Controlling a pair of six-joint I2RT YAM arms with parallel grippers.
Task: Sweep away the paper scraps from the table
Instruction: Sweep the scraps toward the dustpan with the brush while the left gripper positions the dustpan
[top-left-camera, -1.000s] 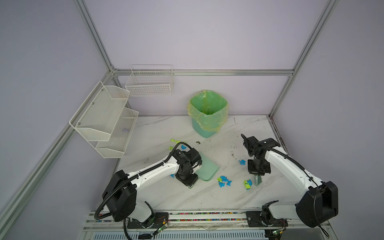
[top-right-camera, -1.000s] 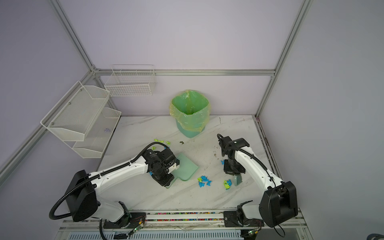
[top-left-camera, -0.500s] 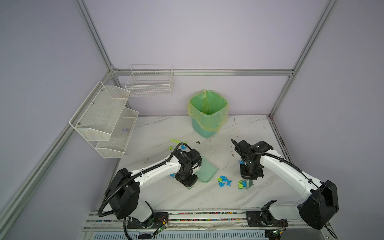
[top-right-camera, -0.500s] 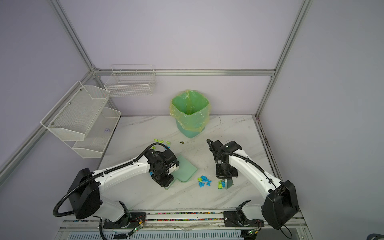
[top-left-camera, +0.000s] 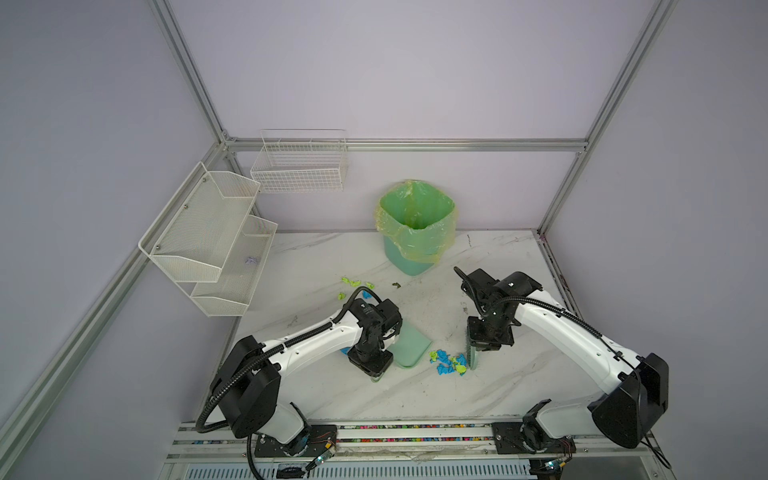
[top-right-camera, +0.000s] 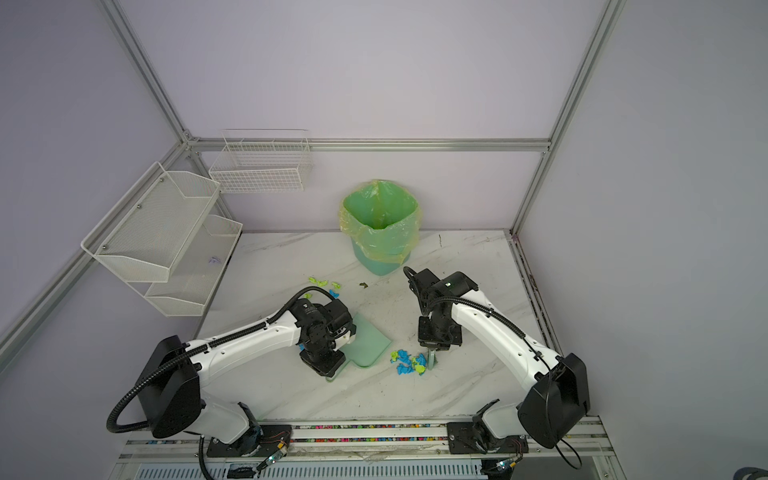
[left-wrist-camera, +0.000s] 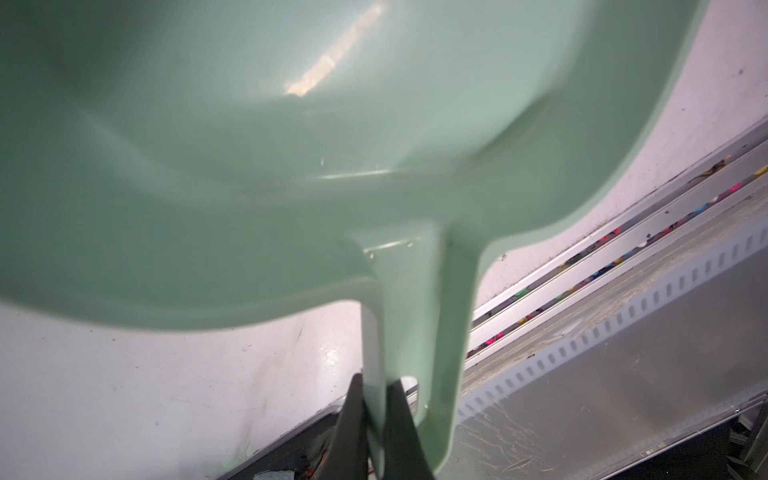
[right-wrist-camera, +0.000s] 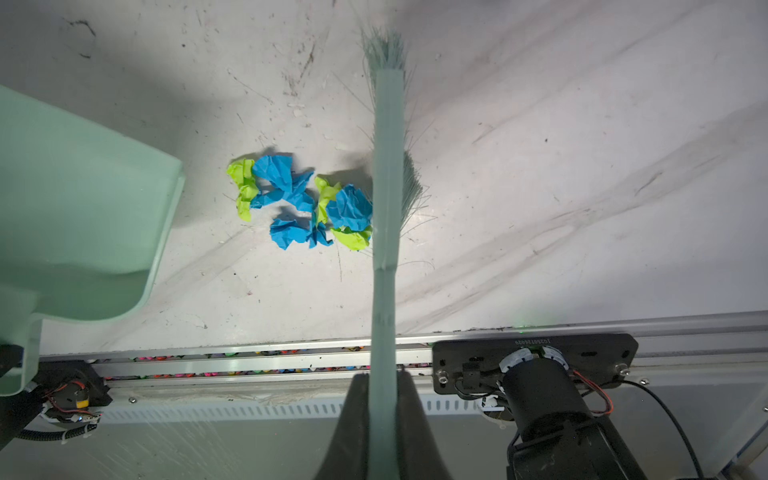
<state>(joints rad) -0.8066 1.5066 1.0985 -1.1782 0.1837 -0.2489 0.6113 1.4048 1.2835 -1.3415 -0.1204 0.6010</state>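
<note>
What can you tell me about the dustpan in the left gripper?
The dustpan is smooth pale-green plastic: a wide shallow scoop with raised side walls and a narrow handle. The left gripper is shut on the handle. Its lip sits low at the table, facing the back right, with the right side wall toward the clustered paper scraps without touching them. No scraps show inside.

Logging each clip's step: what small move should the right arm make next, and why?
Probably push the brush sideways toward the dustpan held by the left gripper. The right gripper is shut on its handle, the bristles sit against the pile of paper scraps, and bare table separates the pile from the dustpan's lip.
</note>
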